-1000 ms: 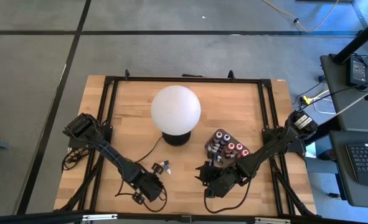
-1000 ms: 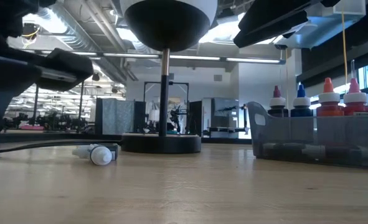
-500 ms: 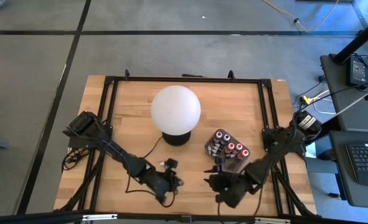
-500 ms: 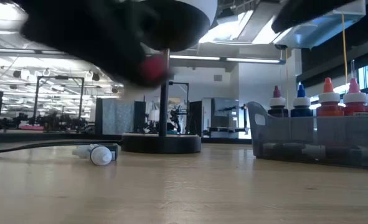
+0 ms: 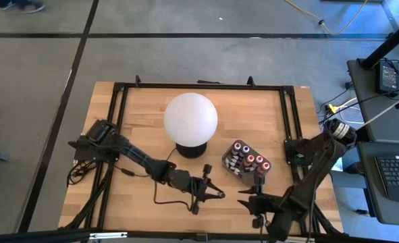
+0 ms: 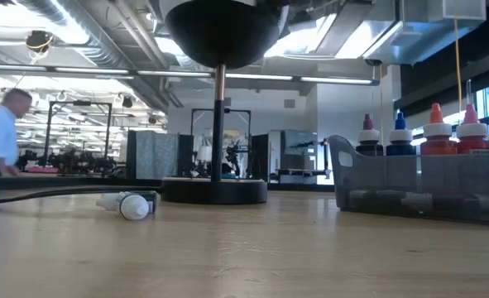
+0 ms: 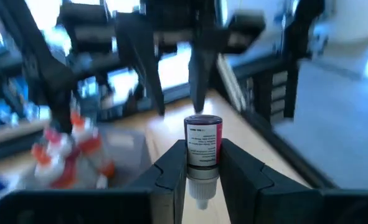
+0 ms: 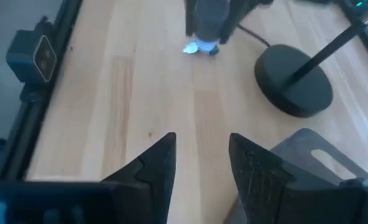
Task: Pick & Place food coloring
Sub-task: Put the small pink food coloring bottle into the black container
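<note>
My left gripper (image 5: 213, 193) is over the middle of the table near its front edge, shut on one small food coloring bottle (image 7: 202, 144) with a magenta-and-white label and a pale tip. More food coloring bottles (image 6: 434, 131) with red and blue tips stand upright in the dark translucent tray (image 5: 245, 164) to the right of the lamp. My right gripper (image 5: 248, 201) hovers open close to the near edge, in front of the tray, with nothing between its fingers (image 8: 155, 165). My left gripper pinches the bottle's lower body just above the pale tip (image 7: 201, 167) between its two fingers (image 7: 171, 171). The fingers lie nearly level, pointing toward the table's right. The bottle stands roughly upright across them, tip down and flat end up, lifted clear of the table.
The big white globe lamp (image 5: 190, 117) stands behind the middle on a dark round base (image 6: 215, 191). Its cord with a white switch (image 6: 133, 205) lies on the wood. A black frame (image 5: 288, 115) runs around the tabletop. Bare wood (image 8: 146, 93) stretches between the grippers and the lamp.
My left gripper has swung from the near left toward the table's middle, risen, and tipped from pointing down to nearly level, carrying the bottle. My right gripper has moved away from the tray toward the near right of the table, staying open.
</note>
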